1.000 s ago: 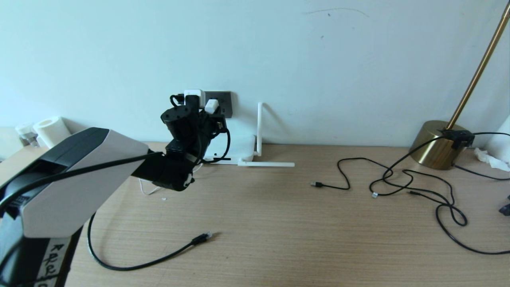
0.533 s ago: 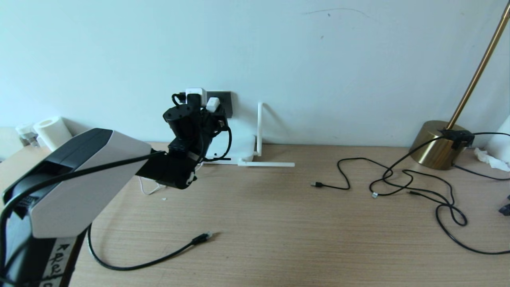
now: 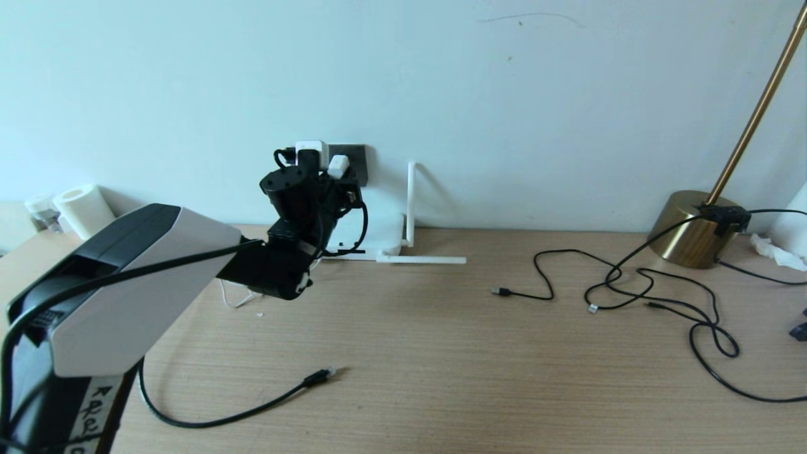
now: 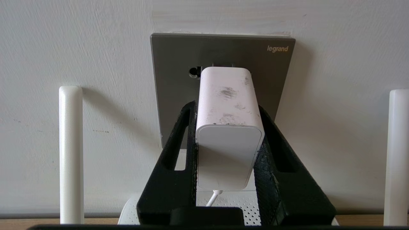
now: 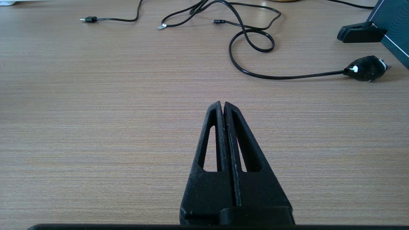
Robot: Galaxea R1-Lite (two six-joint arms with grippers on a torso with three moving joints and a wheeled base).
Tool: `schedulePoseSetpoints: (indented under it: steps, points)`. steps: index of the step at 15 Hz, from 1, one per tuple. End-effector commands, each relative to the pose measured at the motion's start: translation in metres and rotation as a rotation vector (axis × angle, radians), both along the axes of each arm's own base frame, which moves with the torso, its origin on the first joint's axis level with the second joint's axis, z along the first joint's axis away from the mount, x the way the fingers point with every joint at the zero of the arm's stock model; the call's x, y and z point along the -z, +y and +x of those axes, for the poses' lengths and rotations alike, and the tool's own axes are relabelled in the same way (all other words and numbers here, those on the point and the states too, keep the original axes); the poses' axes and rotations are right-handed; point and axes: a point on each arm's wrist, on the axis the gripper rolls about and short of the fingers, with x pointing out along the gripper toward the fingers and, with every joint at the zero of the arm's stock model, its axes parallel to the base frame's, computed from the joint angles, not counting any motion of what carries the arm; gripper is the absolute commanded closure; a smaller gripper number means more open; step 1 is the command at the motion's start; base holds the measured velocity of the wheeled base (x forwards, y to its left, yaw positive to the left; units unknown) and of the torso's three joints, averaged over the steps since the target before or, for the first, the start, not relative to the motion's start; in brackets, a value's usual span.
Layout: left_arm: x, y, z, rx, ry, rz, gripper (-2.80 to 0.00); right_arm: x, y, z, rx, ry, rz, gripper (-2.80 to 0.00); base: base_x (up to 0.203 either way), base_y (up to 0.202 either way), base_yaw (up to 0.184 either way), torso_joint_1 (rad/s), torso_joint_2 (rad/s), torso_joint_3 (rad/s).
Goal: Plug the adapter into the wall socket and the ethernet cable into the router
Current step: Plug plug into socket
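My left gripper (image 4: 227,107) is shut on the adapter (image 4: 228,127), a small white block with a thin white cord, and holds it level against the dark grey wall socket (image 4: 172,80). The adapter's far end is at the plate; I cannot tell whether its pins are in. In the head view the adapter (image 3: 338,166) sits in front of the wall socket (image 3: 356,165). The white router (image 3: 381,232) lies on the desk below, two antennas (image 3: 411,202) upright. The ethernet cable (image 3: 318,376) lies loose near the front. My right gripper (image 5: 223,103) is shut and empty above bare desk.
Thin black USB cables (image 3: 630,284) loop over the right half of the desk. A brass lamp base (image 3: 690,227) stands at the back right. A paper roll (image 3: 81,207) is at the far left. A small black object (image 5: 367,68) lies near a dark box (image 5: 394,28).
My left gripper has edged slightly closer to the wall socket with the adapter in it. The right gripper and the cables have not moved.
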Motion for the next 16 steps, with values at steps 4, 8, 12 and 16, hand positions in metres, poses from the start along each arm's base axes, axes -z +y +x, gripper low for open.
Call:
schedulePoseSetpoints:
  steps: [4,8,12,16]
  points:
    - [0.001,0.005,0.002,-0.014,0.0,-0.001,0.0,0.0,0.0,0.0,0.0,0.0,0.0,0.0,0.0,0.0,0.0,0.0,0.0,0.0]
    - [0.003,0.009,0.003,-0.024,0.004,0.0,0.0,0.0,0.0,0.0,0.0,-0.001,0.0,0.0,0.0,0.0,0.0,0.0,0.0,0.0]
    - [0.004,0.015,0.004,-0.037,0.009,0.001,0.0,0.0,0.0,0.0,0.0,-0.001,0.0,0.0,0.0,0.0,0.0,0.0,0.0,0.0]
    - [0.003,0.019,0.005,-0.044,0.006,0.0,0.0,0.0,0.0,0.0,0.0,-0.001,0.0,0.0,0.0,0.0,0.0,0.0,0.0,0.0]
